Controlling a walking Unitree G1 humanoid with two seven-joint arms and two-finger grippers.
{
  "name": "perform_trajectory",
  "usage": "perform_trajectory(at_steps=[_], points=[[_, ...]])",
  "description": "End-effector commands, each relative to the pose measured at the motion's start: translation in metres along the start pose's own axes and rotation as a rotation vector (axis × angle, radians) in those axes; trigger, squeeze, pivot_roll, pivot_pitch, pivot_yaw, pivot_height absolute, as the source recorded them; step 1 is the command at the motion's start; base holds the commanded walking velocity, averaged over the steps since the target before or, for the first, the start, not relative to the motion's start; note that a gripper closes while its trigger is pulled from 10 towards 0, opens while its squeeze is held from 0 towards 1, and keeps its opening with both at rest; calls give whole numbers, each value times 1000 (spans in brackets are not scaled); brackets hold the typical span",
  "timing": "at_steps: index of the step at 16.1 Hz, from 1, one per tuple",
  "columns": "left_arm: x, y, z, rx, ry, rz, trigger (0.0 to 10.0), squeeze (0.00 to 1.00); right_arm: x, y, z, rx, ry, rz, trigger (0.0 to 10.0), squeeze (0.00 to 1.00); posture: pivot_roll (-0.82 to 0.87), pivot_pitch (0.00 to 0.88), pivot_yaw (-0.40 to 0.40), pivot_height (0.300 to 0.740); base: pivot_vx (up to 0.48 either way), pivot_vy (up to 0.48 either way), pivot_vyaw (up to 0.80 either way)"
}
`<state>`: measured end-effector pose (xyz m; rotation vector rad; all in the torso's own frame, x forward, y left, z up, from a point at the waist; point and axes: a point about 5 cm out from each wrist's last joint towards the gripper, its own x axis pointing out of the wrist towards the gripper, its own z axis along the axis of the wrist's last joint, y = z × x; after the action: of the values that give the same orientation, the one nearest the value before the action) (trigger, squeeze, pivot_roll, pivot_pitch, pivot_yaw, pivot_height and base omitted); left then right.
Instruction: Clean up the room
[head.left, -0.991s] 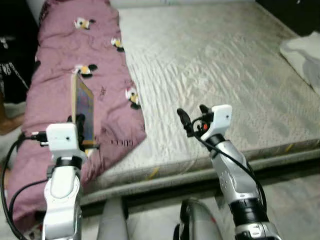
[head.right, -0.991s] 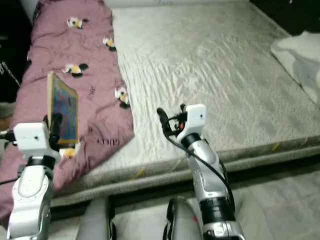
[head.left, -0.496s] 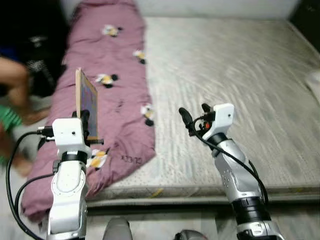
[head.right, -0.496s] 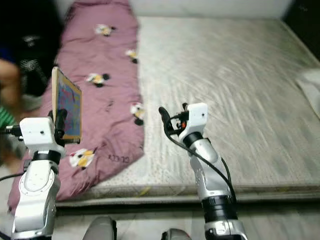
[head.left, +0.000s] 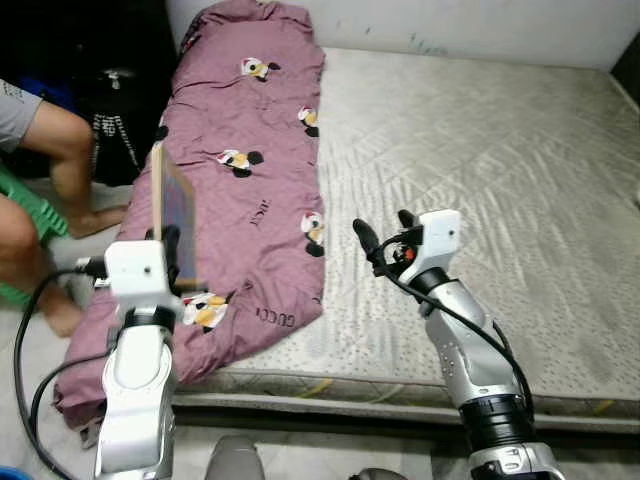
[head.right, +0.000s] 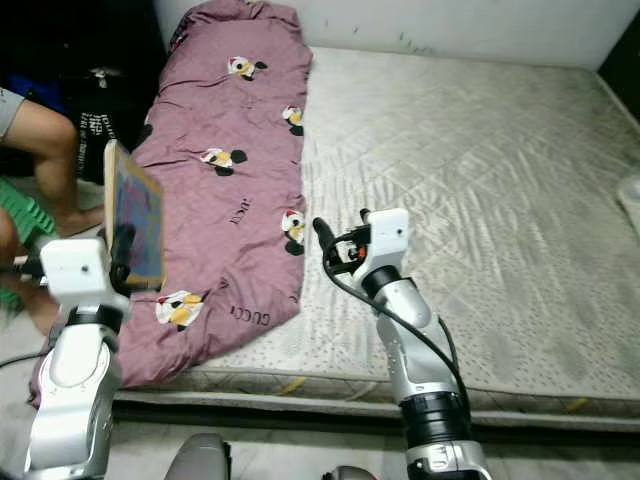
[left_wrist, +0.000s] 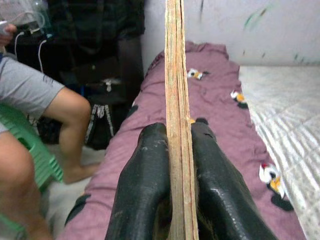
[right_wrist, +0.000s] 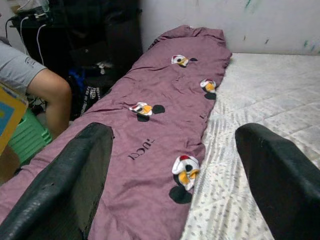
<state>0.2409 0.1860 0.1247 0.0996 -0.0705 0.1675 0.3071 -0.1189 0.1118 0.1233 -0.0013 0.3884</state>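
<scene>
Left eye view, nearest: the left gripper (head.left: 172, 243) is held up over the near left corner of the bed; the right gripper (head.left: 382, 232) is held up over the near edge of the bed, near the middle.
Left gripper: its two black fingers (left_wrist: 145, 185) are pressed onto a thin flat wooden board, one on each side. The board stands upright on its edge.
Board: it has a tan back and a bright blue and yellow front (head.right: 135, 218). It is up in the air, above the near end of the blanket.
Right gripper: its fingers (right_wrist: 75, 175) are spread wide apart and hold nothing.
Blanket: a purple blanket (head.left: 240, 190) with small cartoon duck pictures lies along the left edge of the mattress, from the near corner to the far corner. Its near end hangs over the left side.
Mattress: a pale grey quilted mattress (head.left: 500, 170) takes up the rest of the bed.
Person: someone sits beside the left edge of the bed, with bare legs (head.left: 60, 150) and grey shorts.
Farthest: a white wall (head.right: 480, 25) runs behind the far edge of the bed.
</scene>
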Motion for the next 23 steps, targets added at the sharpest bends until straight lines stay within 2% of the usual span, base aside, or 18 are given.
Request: perform_trajectory(at_steps=[1,9,19,23], points=[[1,-6,12,-14,-58,-18,10000,0,-4,-7,-4,-7,21,-26,10000,0,11,63,-47,740,0,-274,0],[5,-9,14,-17,-62,-38,10000,0,-5,-6,-5,-38,21,-21,10000,0,9,63,-39,740,0,-293,0],[4,-12,14,-24,-60,-48,10000,0,-3,-7,-5,-55,25,-26,10000,0,9,65,-46,740,0,-343,724],[6,-13,14,-23,-63,-53,10000,0,-1,-8,-5,-60,27,-34,10000,0,9,61,-46,740,0,-364,139]])
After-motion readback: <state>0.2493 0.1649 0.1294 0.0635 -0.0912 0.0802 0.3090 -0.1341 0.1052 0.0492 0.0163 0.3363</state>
